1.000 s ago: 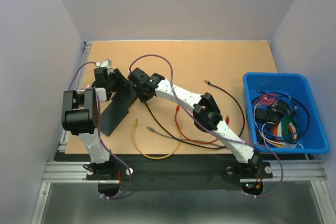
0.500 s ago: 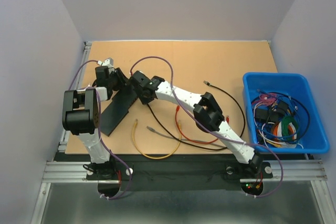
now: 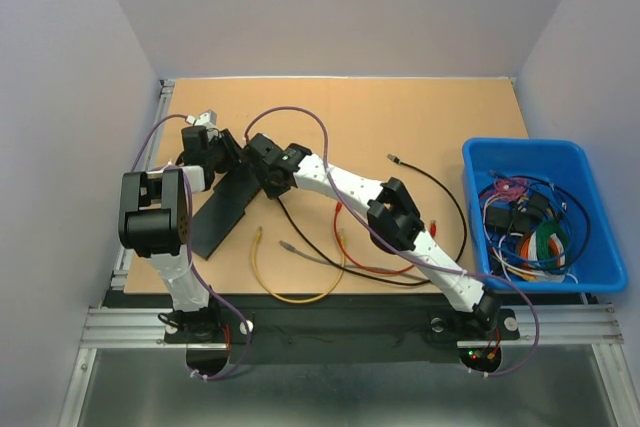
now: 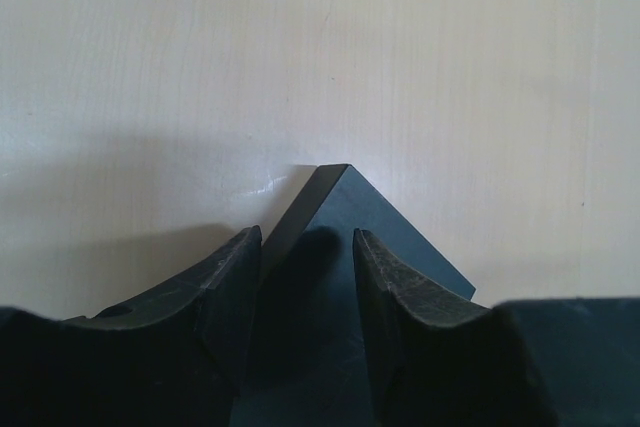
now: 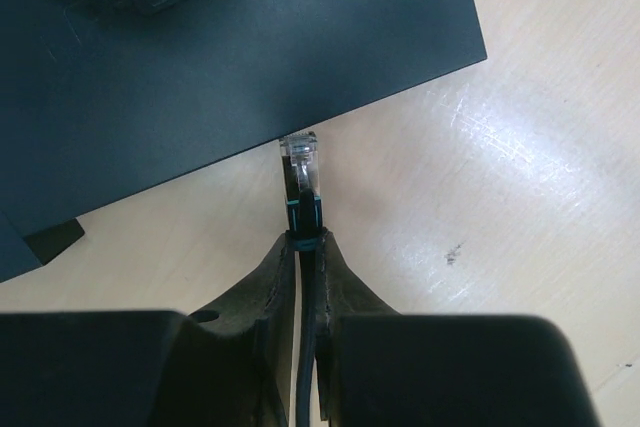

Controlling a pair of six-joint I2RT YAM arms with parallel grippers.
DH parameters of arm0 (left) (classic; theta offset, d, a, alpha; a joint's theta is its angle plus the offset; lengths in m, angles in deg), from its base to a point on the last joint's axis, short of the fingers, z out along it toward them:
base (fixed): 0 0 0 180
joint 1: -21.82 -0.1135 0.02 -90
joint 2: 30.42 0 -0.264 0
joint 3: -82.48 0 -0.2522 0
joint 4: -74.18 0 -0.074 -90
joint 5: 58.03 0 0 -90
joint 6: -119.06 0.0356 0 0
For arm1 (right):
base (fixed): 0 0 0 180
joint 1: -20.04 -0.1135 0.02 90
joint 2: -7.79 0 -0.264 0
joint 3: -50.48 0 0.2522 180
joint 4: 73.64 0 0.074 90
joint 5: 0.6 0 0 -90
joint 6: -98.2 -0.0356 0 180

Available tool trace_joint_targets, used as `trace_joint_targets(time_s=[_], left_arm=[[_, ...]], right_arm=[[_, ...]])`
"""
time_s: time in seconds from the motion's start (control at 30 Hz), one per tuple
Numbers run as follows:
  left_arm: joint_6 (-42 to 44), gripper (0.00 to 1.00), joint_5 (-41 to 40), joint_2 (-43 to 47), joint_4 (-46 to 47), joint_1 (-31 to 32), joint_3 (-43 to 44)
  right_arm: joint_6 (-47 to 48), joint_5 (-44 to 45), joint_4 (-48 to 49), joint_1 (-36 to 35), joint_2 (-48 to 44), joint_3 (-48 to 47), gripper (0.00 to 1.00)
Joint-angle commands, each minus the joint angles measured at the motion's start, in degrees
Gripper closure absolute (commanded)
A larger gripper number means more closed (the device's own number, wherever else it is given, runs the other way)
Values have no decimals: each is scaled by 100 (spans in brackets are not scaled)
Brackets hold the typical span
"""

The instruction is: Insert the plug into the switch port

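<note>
Blue bin (image 3: 560,280) at the table's (image 3: 400,112) right edge holds tangled coloured cables (image 3: 525,227); right gripper (image 5: 305,247) pinches the plug (image 5: 302,172), whose clear tip meets the switch's (image 5: 250,57) edge; left gripper (image 4: 308,237) straddles a switch corner, grip unclear; tabletop stretches beyond.

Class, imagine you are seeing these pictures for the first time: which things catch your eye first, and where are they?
The right pincer pinches a clear plug, its tip at the edge of the black switch. In the overhead view, a blue bin heaped with coloured cables sits at the right of the table. The left pincer straddles a corner of the switch.
</note>
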Motion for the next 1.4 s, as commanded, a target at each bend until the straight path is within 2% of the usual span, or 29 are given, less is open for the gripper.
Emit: trace_joint_targets(time_s=[0.0,0.13,0.37,0.6,0.8,1.1,1.37], left_arm=[[109,48,247,3,4,109,243],[153,49,256,-5,4,188,270],[161,49,291,-23,4,197,296],[249,50,327,12,12,276,296],[258,51,370,-40,-5,311,331],[355,54,432,-67,-23,303,393],[487,58,564,-155,-128,540,498]], right_arm=[[-65,-129,-31,-68,207,-459,100],[-47,-129,-31,-68,269,-591,100],[-12,240,-40,-59,31,6,99],[-91,372,-58,11,84,-248,100],[-118,311,-66,64,154,-564,100],[-21,65,-40,99,75,-415,100],[251,-41,83,82,-144,-380,100]])
